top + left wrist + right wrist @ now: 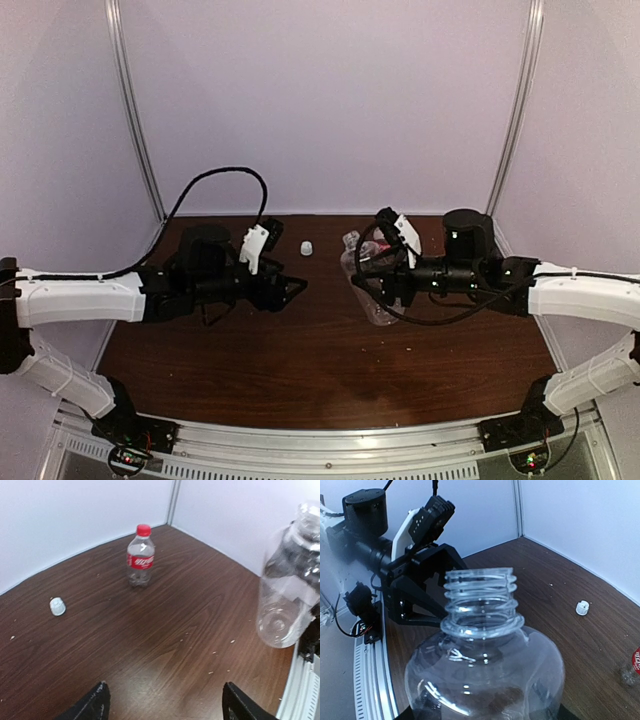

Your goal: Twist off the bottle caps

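My right gripper is shut on the plain clear bottle and holds it tilted above the table. The bottle's threaded neck is open, with no cap on it. In the right wrist view the bottle hides the fingers. The white cap lies loose on the table, also in the top view. The red-labelled bottle stands upright at the back with its red cap on. My left gripper is open and empty, high over bare wood, left of the held bottle.
The wooden table is walled by white panels at the back and sides. A metal rail runs along the near edge. Small pale crumbs dot the wood. The left arm's wrist faces the held bottle.
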`<act>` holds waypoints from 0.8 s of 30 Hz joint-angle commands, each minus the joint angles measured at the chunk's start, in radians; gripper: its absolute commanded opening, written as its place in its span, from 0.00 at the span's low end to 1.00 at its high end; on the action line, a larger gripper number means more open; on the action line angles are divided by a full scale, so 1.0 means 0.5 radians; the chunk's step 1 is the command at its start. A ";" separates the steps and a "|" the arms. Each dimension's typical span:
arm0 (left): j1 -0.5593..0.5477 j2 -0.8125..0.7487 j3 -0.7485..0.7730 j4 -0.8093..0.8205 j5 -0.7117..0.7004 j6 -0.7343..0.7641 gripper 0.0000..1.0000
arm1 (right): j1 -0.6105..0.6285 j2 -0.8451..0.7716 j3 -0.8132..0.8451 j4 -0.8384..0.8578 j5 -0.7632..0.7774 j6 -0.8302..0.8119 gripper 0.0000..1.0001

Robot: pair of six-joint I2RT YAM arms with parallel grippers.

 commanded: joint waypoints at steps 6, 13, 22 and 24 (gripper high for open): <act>0.016 -0.169 0.156 0.299 0.903 0.010 0.84 | -0.005 0.127 0.043 0.156 -0.666 -0.068 0.52; 0.015 -0.069 0.315 0.291 1.123 -0.084 0.89 | -0.003 0.189 0.099 0.170 -0.883 -0.064 0.52; 0.014 0.181 0.531 0.242 1.317 -0.180 0.79 | 0.011 0.235 0.136 0.136 -0.940 -0.068 0.52; 0.012 0.206 0.545 0.241 1.342 -0.186 0.75 | 0.012 0.237 0.140 0.135 -0.937 -0.070 0.52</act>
